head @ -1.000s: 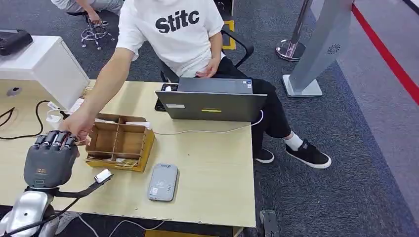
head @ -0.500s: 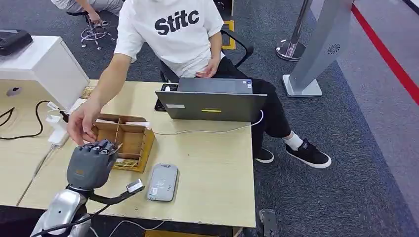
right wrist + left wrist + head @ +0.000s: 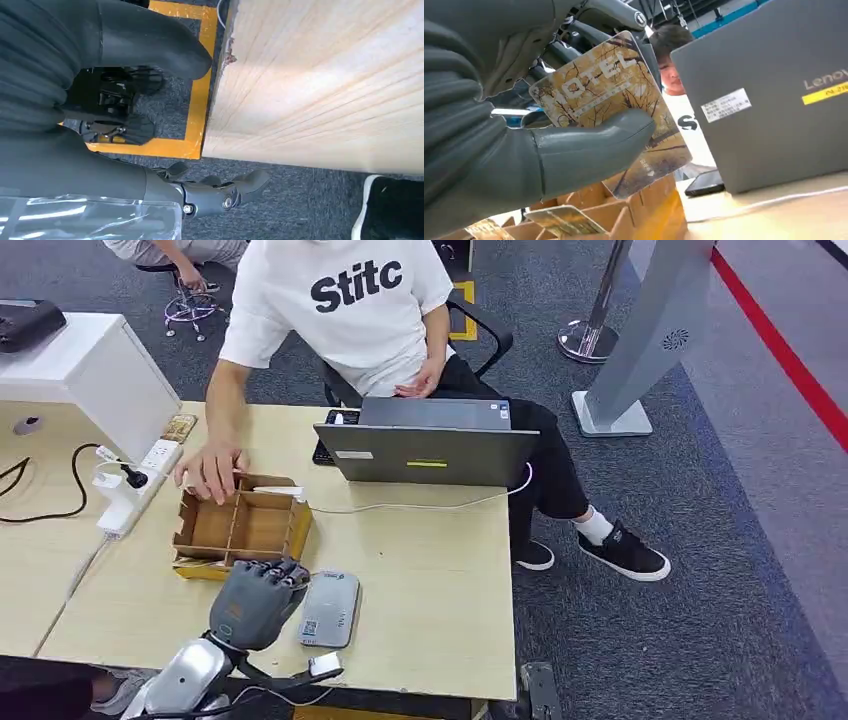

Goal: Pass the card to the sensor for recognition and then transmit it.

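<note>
The left hand (image 3: 255, 600) grasps a hotel card (image 3: 611, 100) at nine o'clock of the grey card reader (image 3: 330, 608); the right hand (image 3: 150, 185) hangs with fingers loose, holding nothing.

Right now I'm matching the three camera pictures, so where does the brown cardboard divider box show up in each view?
Head view: the brown cardboard divider box sits on the table, just beyond the left hand.
Left wrist view: its walls run along the lower edge, under the yellow hotel card the hand holds.
Right wrist view: not in it.
Shared landmark: the grey laptop.
</note>
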Tool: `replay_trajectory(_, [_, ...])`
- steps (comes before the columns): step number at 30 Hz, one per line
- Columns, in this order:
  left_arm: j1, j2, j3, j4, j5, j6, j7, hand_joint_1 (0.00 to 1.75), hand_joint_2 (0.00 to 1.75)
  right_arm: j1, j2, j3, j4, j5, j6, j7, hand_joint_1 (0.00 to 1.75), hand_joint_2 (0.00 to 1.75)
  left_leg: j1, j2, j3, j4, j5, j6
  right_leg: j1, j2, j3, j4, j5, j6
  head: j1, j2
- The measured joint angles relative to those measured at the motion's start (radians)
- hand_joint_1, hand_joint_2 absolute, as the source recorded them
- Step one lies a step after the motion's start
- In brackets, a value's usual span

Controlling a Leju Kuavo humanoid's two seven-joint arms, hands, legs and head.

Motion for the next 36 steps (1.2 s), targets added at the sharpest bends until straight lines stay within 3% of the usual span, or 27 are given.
replay_trajectory(9, [0.000,-0.002,-0.011,0.013,0.000,-0.004,0.000,1.75,1.75,0.000,0.000,0.000,0.000,0.000,0.001,0.000,0.00,1.75,0.000,0.000,0.000,0.000,0.000,0.000,0.000,0.000,0.000,0.000,0.000,0.000,0.000,0.000])
replay_trajectory(18, [0.000,0.013,-0.012,0.043,-0.025,-0.143,0.032,1.75,1.75,0.000,0.000,0.003,0.000,-0.001,0.009,-0.003,0.00,1.75,0.000,0.000,0.000,0.000,0.000,0.000,0.000,0.000,0.000,0.000,0.000,0.000,0.000,0.000])
replay_trajectory(23, [0.002,0.039,-0.012,0.074,-0.053,-0.144,0.037,1.75,1.75,0.000,0.000,0.016,0.000,0.009,0.011,-0.003,0.00,1.75,0.000,0.000,0.000,0.000,0.000,0.000,0.000,0.000,0.000,0.000,0.000,0.000,0.000,0.000])
replay_trajectory(36, [0.003,0.053,-0.017,0.087,-0.063,-0.154,0.045,1.75,1.75,0.000,0.000,0.025,0.000,0.008,0.014,-0.016,0.00,1.75,0.000,0.000,0.000,0.000,0.000,0.000,0.000,0.000,0.000,0.000,0.000,0.000,0.000,0.000])
